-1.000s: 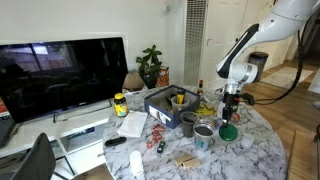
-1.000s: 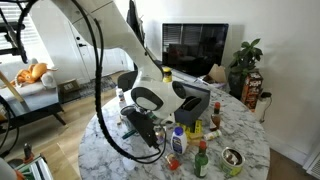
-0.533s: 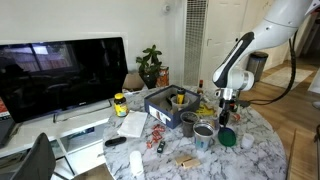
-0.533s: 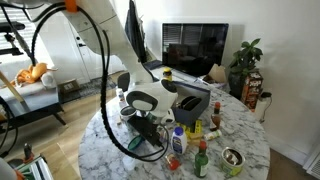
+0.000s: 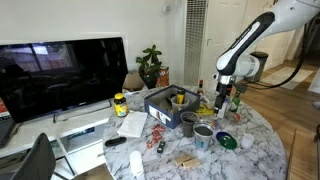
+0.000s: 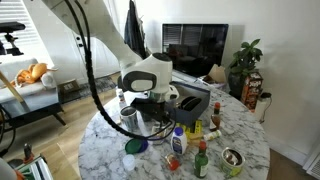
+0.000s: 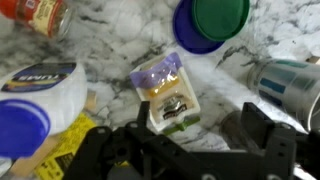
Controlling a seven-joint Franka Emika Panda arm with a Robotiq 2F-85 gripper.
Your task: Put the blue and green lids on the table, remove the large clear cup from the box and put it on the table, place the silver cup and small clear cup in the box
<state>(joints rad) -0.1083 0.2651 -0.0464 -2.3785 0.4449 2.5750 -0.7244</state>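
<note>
The green lid (image 7: 221, 17) lies flat on the blue lid (image 7: 186, 38) on the marble table (image 7: 110, 35), and the pair shows as a green disc in both exterior views (image 5: 228, 141) (image 6: 135, 146). My gripper (image 7: 200, 125) hangs above and apart from them, open, with nothing between its fingers (image 7: 257, 122). It also shows from outside (image 5: 224, 101). The silver cup (image 7: 289, 84) stands beside the lids (image 5: 204, 133). The dark box (image 5: 158, 103) holds the large clear cup (image 5: 180, 97). I can pick out the small clear cup.
A small sauce packet (image 7: 165, 93) lies right under the gripper. A white tub with a blue cap (image 7: 38, 95) and a spice jar (image 7: 42, 12) are close by. Sauce bottles (image 6: 178, 141) crowd the table's front; a TV (image 5: 62, 75) and plant (image 5: 151, 65) stand behind.
The gripper set the stacked lids down on the table, opened, let go and rose away from them. The lids now lie free.
</note>
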